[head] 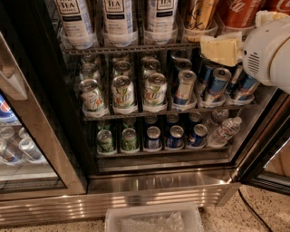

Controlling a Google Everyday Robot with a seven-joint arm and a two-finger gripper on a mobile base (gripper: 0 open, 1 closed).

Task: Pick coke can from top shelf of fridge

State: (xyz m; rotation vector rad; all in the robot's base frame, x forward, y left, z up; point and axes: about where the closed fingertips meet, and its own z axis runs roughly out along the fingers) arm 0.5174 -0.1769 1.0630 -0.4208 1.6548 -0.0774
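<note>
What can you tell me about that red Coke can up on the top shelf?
The coke can is red and looks like metal, with a bit of white script showing. Its upper part is cut off by the picture's edge. It stands upright in a clear plastic cup holder towards the right of the top shelf, just right of a gold-tan can. The gripper hangs just below and in front of it. Contact cannot be told.
</note>
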